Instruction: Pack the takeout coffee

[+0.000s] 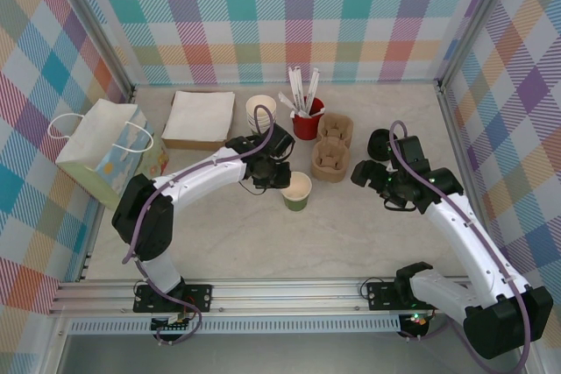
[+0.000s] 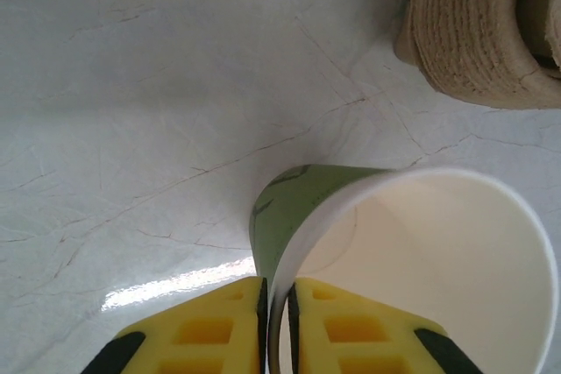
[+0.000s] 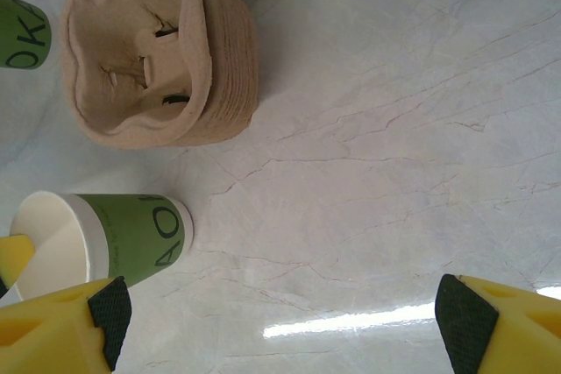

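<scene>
The takeout coffee cup [image 1: 297, 190] is a small green paper cup standing upright mid-table, white inside and with no lid on it. My left gripper [image 1: 276, 172] reaches it from the left. In the left wrist view its yellow pads [image 2: 219, 330] sit one outside and one inside the cup's wall [image 2: 289, 208], and the gripper [image 2: 279, 304] is slightly open around the rim, letting go. My right gripper [image 1: 372, 172] hovers to the cup's right, open. In the right wrist view the gripper [image 3: 276, 321] has bare table between its fingers and the cup [image 3: 131, 234] by the left finger.
Stacked brown pulp cup carriers [image 1: 330, 159] [image 3: 149, 50] [image 2: 473, 32] stand just behind the cup. A red holder [image 1: 307, 123] with stirrers, a stack of lidless cups [image 1: 260, 109], loose black lids [image 1: 379, 140], a napkin box [image 1: 200, 117] and a paper bag [image 1: 110, 151] line the back and left.
</scene>
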Robot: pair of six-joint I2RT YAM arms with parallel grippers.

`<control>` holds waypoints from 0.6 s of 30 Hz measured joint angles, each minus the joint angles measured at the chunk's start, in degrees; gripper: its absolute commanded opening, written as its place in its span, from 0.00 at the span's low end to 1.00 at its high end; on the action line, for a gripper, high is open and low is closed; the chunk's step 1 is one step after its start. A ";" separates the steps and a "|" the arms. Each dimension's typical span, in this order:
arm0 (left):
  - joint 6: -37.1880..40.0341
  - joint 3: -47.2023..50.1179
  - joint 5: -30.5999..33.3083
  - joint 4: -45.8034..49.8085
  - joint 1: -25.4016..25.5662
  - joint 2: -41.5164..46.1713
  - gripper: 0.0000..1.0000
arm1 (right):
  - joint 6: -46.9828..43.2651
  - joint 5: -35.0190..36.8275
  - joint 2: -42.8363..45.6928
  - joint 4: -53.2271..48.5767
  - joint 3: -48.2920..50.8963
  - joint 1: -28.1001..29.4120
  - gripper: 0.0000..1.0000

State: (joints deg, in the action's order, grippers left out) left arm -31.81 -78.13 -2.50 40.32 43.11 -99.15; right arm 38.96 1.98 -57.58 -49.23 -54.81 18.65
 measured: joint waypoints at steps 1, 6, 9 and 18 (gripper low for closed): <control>-0.04 0.00 0.11 0.00 0.02 0.00 0.24 | 0.00 0.00 0.00 -0.02 0.00 0.00 0.92; 0.20 -0.02 0.96 0.13 0.02 0.00 0.37 | -0.07 0.07 0.00 -0.24 0.00 0.00 0.92; 0.68 -0.31 1.77 0.63 0.04 0.13 0.42 | -0.48 0.44 0.00 -0.46 0.00 0.00 0.92; 3.28 -3.06 6.60 2.43 0.04 6.97 0.55 | -3.34 1.09 -1.33 -2.73 -0.76 0.00 0.92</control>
State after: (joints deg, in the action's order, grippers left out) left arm -28.53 -81.19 4.10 42.74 43.16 -92.18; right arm 35.62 3.07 -58.92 -51.96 -55.57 18.65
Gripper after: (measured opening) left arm 0.517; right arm 0.922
